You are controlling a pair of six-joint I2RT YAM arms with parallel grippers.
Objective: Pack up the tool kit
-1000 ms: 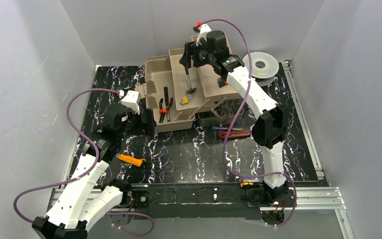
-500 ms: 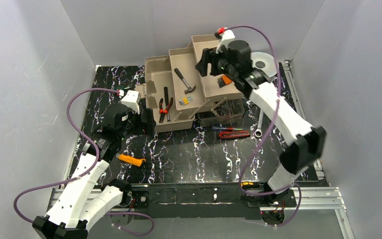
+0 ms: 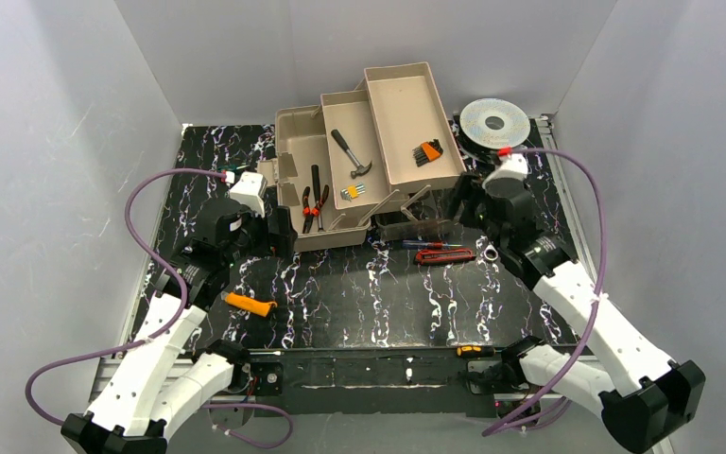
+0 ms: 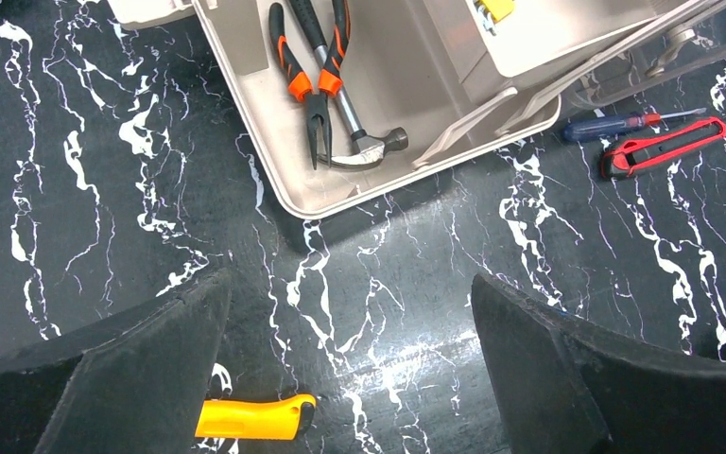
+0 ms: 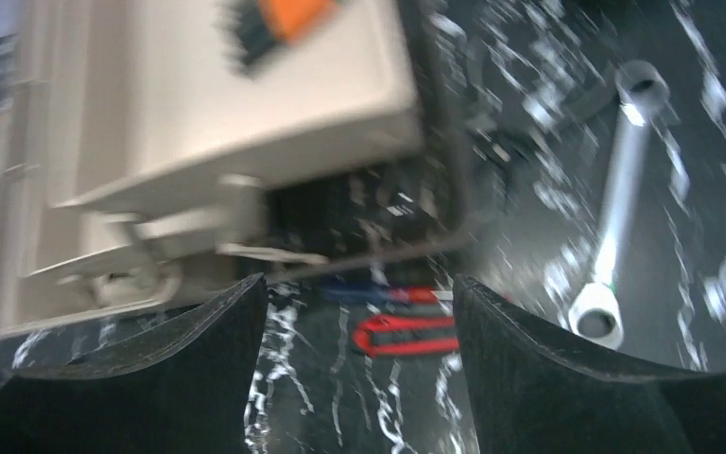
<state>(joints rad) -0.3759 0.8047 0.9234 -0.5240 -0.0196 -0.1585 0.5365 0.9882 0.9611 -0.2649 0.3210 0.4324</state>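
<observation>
Right arm (image 3: 586, 303) has swung down off the toolbox (image 3: 406, 104), right fingers (image 5: 548, 378) apart and empty; left fingers (image 4: 123, 378) gape wide too.

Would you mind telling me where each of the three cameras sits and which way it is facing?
Top external: above and behind the bases, looking down at the table and toolbox; left arm and right arm in view.
Left wrist: faces down at the toolbox's near corner; left gripper frames the bottom.
Right wrist: blurred, faces the toolbox's tray and a wrench; right gripper frames the bottom.
Shared: both wrist views catch the red knife.
</observation>
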